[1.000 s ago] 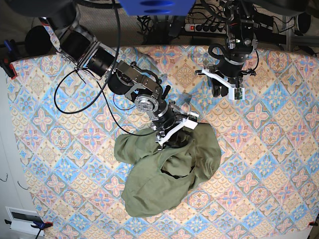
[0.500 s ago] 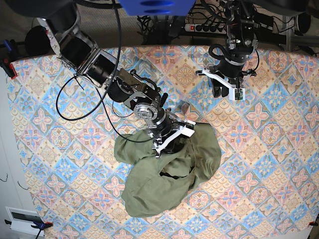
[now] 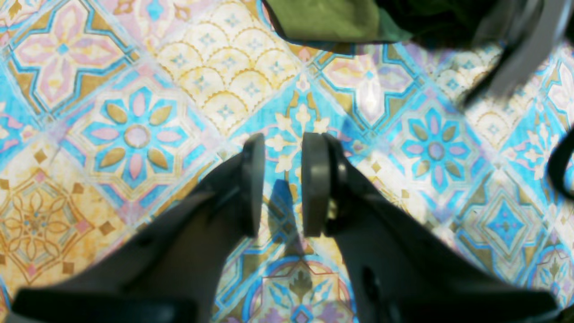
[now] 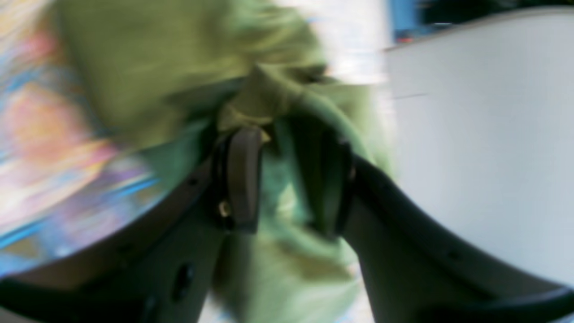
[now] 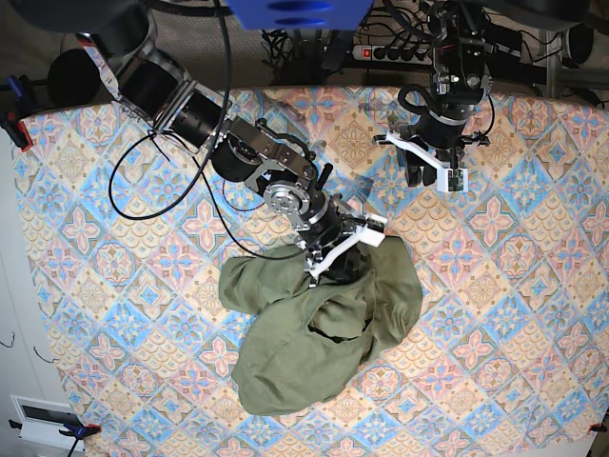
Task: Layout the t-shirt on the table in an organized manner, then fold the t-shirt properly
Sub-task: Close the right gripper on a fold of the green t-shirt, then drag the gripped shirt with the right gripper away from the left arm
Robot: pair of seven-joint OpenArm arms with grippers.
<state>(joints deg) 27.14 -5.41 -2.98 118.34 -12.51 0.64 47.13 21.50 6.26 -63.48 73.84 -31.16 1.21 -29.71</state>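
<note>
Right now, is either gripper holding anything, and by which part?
The right gripper is part open over the t-shirt at its upper edge and holds nothing; which part of the shirt is at it cannot be told. The left gripper holds nothing, above the table.

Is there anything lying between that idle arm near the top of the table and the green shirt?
Nothing visible: only bare patterned table lies between the left gripper and the t-shirt.

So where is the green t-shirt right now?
In the base view, the t-shirt lies crumpled on the table, just below centre, with the right gripper at its top edge.
</note>
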